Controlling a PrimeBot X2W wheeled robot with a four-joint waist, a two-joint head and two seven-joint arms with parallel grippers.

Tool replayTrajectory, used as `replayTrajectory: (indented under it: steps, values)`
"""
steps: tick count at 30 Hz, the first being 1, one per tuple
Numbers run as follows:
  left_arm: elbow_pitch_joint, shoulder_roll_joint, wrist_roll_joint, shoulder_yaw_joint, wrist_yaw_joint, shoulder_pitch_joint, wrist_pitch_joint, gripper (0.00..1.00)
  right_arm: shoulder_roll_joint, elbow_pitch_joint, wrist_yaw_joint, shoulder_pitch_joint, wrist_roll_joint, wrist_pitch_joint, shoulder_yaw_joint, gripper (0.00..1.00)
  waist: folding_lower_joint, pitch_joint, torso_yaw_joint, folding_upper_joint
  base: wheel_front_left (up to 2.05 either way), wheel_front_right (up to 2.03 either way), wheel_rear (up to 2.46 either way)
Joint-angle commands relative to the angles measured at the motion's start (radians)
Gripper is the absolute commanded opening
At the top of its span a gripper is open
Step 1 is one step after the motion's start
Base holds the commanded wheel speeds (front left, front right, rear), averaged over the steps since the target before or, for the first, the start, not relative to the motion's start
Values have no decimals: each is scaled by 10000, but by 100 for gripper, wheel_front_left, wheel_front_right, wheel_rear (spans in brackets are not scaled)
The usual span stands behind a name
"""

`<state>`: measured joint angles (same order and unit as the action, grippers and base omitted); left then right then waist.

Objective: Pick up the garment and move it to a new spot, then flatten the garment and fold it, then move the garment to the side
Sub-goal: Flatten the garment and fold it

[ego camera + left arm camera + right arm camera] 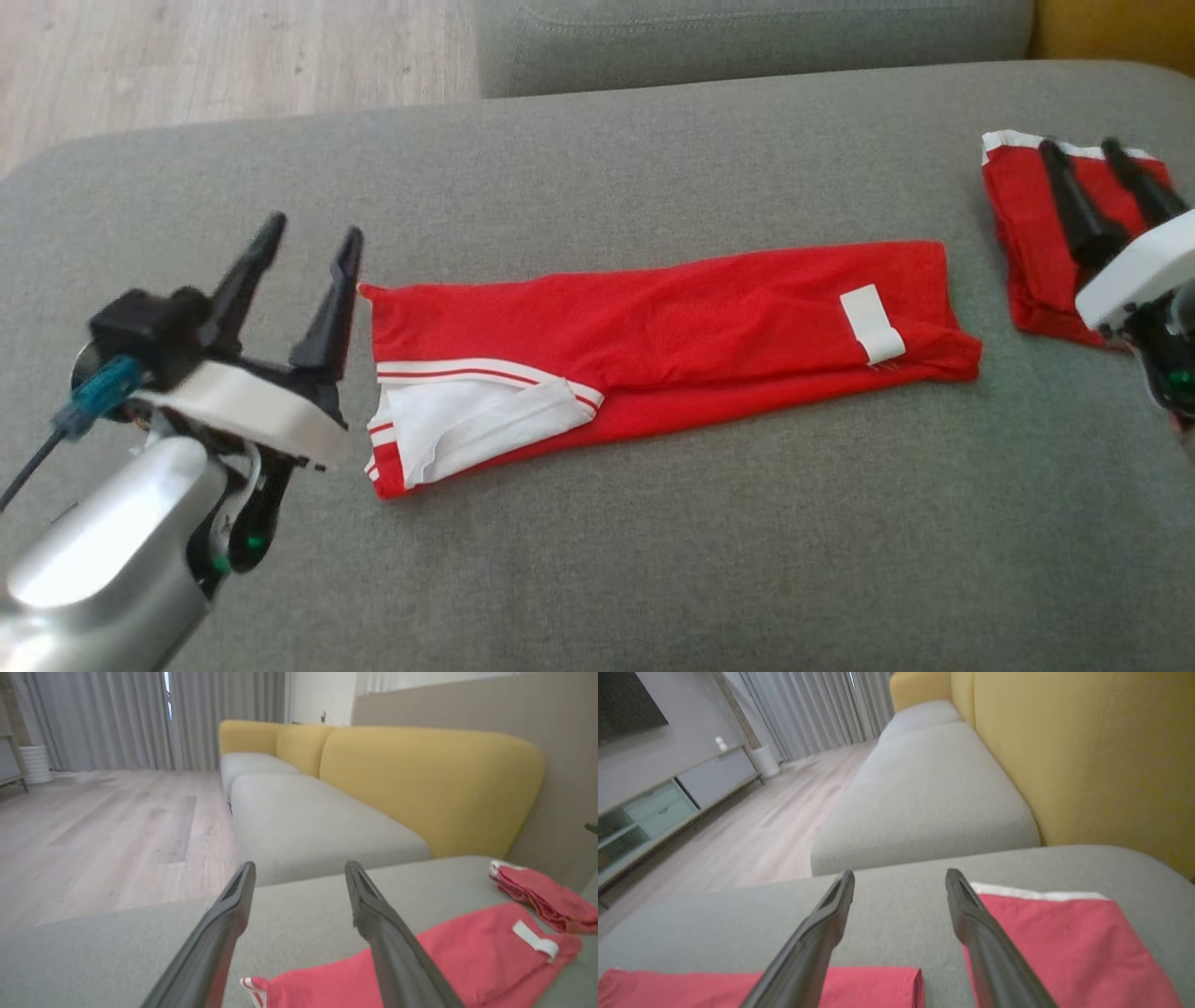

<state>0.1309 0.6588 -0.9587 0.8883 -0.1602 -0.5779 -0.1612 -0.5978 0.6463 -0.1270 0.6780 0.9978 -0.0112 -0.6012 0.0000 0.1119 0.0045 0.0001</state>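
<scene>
My left arm comes in from the lower left of the head view, silver forearm angled upward, and the left gripper [315,227] points away from me with its two dark fingers spread wide and nothing between them. My right arm reaches in from the right edge, and the right gripper [1081,146] is likewise spread wide and holding nothing, its fingers aimed toward the back of the seat. The garment [653,336], red and folded into a long strip, lies across the middle of the grey sofa cushion [597,560]. Its end with white, red-striped trim sits just beside the inner finger of my left gripper, though I cannot tell whether finger and cloth actually touch. A white label [873,324] shows near its other end, which reaches toward my right gripper but stays clear of it. In the right wrist view that end lies below the fingers, with bare cushion between them. The right fingers hang over a second folded red piece [1027,243] with a white edge, lying apart from the garment near the cushion's right side. Beyond the cushion I see another grey seat, a yellow backrest [420,784], pale wood floor [187,56], grey curtains [117,718] and a low cabinet [668,802].
</scene>
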Motion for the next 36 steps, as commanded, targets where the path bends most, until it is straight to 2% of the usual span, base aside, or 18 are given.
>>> replayTrajectory:
  steps: [1, 6, 10, 16, 23, 29, 36]
  values:
    - [-112, 200, -50, -791, -203, -201, -439, 100, 45, -276, -37, 164, -159, 529, 204, 100, 0, -63, 12, -1, 0, 0, 0]
    - [-231, -479, 26, -2230, -790, 420, -986, 100, 776, -382, -37, -10, -630, 2120, 1010, 100, 0, -166, 43, -1, 0, 0, 0]
    - [-726, -1368, 1173, -3824, -904, 1315, -1001, 100, 1470, -686, -37, -335, -1407, 2609, 1687, 100, 0, -191, 57, -1, 0, 0, 0]
    - [-756, -2542, 2845, -4814, -301, 2637, -1004, 100, 2593, -1319, -37, -1394, -3060, 2722, 3018, 100, 0, -187, 101, -1, 0, 0, 0]
    - [-103, -3624, 3995, -5374, 621, 3383, -1005, 100, 3687, -1876, -37, -2690, -4735, 2727, 4297, 100, 0, -51, 214, -1, 0, 0, 0]
    - [340, -4254, 4658, -5997, 1325, 3360, -1005, 100, 4144, -1974, -37, -2929, -5630, 2628, 4924, 100, 0, 149, 312, -1, 0, 0, 0]
    - [607, -4625, 5088, -6206, 1818, 3145, -1005, 100, 4553, -1105, -37, -2683, -6867, 2072, 6078, 100, 0, 577, 459, -1, 0, 0, 0]
